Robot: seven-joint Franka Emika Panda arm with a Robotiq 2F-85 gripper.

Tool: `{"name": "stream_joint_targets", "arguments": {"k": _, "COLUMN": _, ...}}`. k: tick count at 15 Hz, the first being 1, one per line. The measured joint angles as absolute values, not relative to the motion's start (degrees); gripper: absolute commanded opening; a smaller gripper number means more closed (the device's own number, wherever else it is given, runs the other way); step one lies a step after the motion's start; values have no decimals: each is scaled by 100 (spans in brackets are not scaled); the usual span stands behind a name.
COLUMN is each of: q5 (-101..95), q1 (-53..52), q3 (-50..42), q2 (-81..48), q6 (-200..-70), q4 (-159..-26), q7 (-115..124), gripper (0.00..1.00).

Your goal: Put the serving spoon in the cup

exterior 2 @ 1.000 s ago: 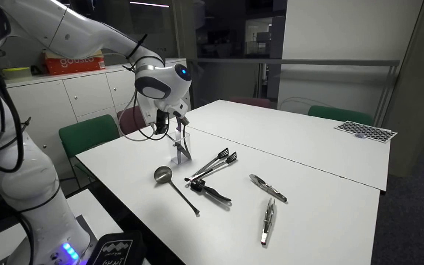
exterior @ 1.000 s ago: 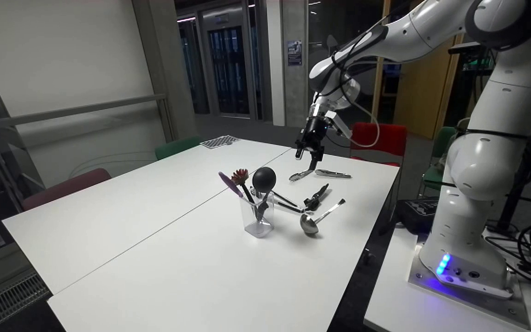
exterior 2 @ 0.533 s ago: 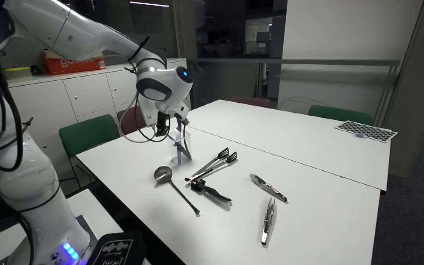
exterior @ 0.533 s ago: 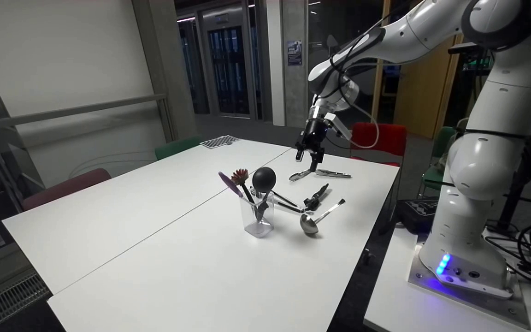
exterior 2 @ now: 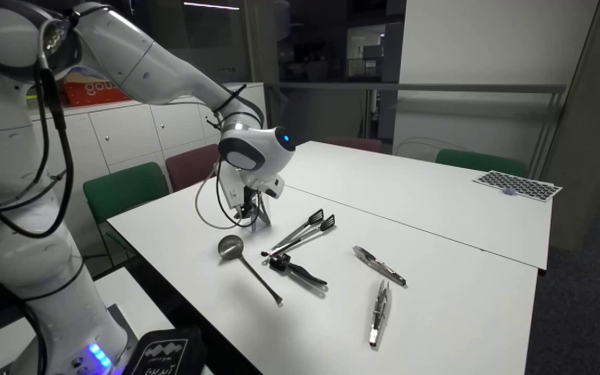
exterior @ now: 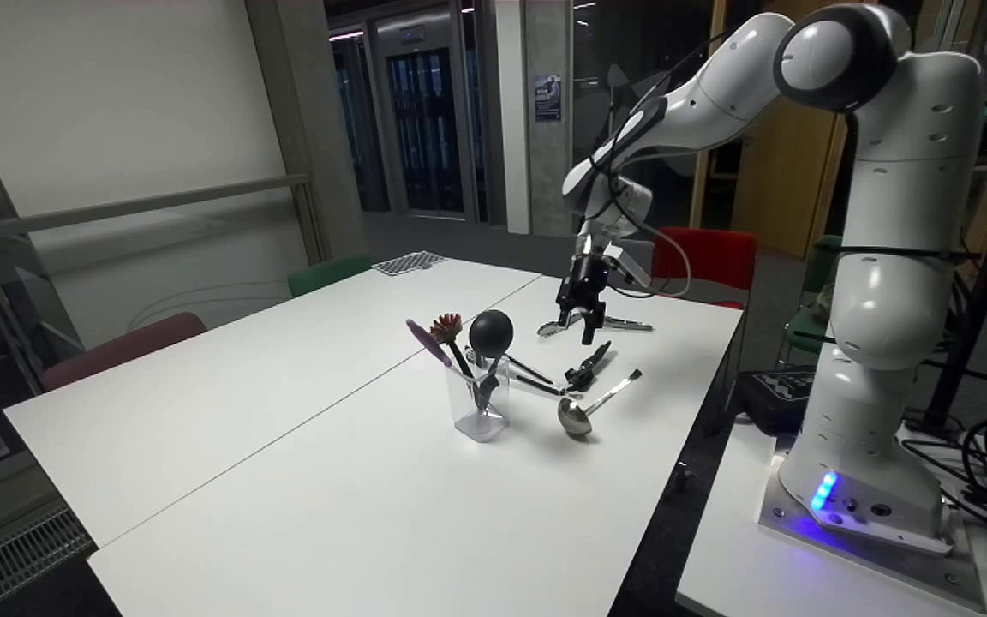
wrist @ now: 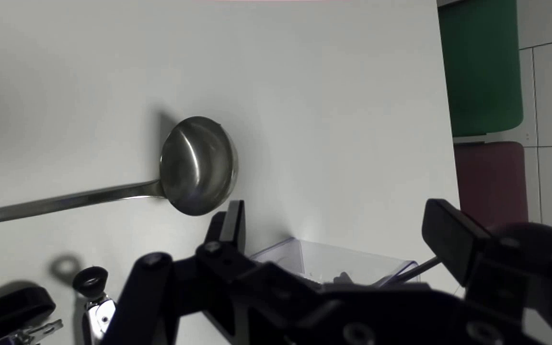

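The serving spoon, a silvery ladle, lies flat on the table in both exterior views [exterior: 576,417] [exterior 2: 231,247]. In the wrist view its round bowl [wrist: 199,165] sits just past the tip of the left-hand finger. The clear cup [exterior: 483,426] stands upright, with a black round-headed utensil [exterior: 491,334], a reddish brush [exterior: 446,328] and a purple handle [exterior: 427,343] in it. From the wrist, the cup's wall [wrist: 350,258] shows low between the fingers, partly covered by the gripper. My gripper [wrist: 336,215] hovers above the table, jaws wide apart, holding nothing.
Beside the ladle lie black-headed spatula tongs [exterior 2: 327,223] and a black-handled tool [exterior 2: 308,274]. Farther off are silver tongs [exterior 2: 378,264] and a second silver pair [exterior 2: 379,312]. A patterned board [exterior 2: 517,186] rests at the table's far corner.
The arm has folded back and come down, bringing the gripper lower over the table. The ladle, the cup and the other utensils lie as before.
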State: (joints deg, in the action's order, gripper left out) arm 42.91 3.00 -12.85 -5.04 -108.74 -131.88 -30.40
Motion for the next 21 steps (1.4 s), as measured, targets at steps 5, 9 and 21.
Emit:
{"name": "stream_joint_targets", "arguments": {"k": 5, "q5": 4900, "q1": 641, "q3": -1112, "q2": -1369, "q6": -10875, "q4": -12706, "q7": -3590, "gripper": 100}}
{"name": "stream_joint_targets", "arguments": {"k": 9, "q5": 5099, "q1": 836, "q3": -948, "q2": -2033, "q6": -10856, "q4": -12253, "q7": -3685, "gripper": 100}}
{"name": "stream_joint_targets", "arguments": {"k": 21, "q5": 5069, "q1": 901, "q3": -811, "q2": -2414, "q6": -10884, "q4": -12040, "q7": -3678, "gripper": 100}}
